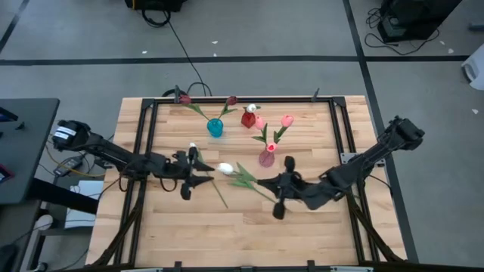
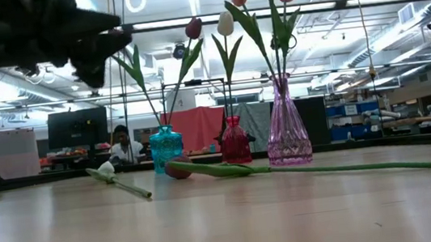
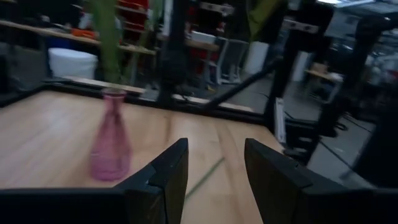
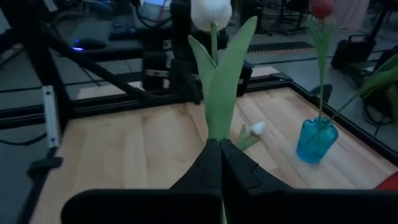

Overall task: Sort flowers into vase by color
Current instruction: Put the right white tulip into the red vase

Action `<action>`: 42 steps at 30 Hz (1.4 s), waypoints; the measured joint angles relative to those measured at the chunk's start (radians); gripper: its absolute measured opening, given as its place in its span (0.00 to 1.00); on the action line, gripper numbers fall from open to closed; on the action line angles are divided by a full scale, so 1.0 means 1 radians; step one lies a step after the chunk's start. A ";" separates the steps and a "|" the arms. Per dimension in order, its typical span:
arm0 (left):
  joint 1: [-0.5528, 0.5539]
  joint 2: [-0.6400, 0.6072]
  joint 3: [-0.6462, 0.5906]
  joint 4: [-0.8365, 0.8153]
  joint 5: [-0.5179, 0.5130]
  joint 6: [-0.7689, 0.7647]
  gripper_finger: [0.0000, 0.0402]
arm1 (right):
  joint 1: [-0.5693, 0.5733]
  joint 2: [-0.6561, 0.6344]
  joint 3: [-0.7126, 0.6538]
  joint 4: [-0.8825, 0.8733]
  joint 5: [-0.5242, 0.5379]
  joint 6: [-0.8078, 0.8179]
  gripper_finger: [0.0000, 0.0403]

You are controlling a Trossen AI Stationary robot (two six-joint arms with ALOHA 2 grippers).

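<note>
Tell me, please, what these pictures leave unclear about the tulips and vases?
- Red vase: in the high view, too small to count its tulips.
- Pink vase: blurred in the left wrist view; its tulips are cut off by the top edge.
- White tulip in the right claw: its lower stem is hidden behind the fingers.

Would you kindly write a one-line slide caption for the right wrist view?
Right gripper shut on a white tulip, held roughly level above the table, with the blue vase beyond.
</note>
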 joint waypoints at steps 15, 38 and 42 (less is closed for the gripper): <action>-0.044 0.323 0.317 -0.001 0.046 0.108 0.41 | -0.091 0.294 0.000 0.639 -0.059 -0.322 0.01; -0.043 0.375 0.374 0.107 0.051 0.121 0.23 | -0.127 0.430 0.001 1.041 -0.097 -0.551 0.01; -0.043 0.375 0.374 0.112 0.051 0.141 0.03 | -0.128 0.430 0.001 1.035 -0.104 -0.540 0.03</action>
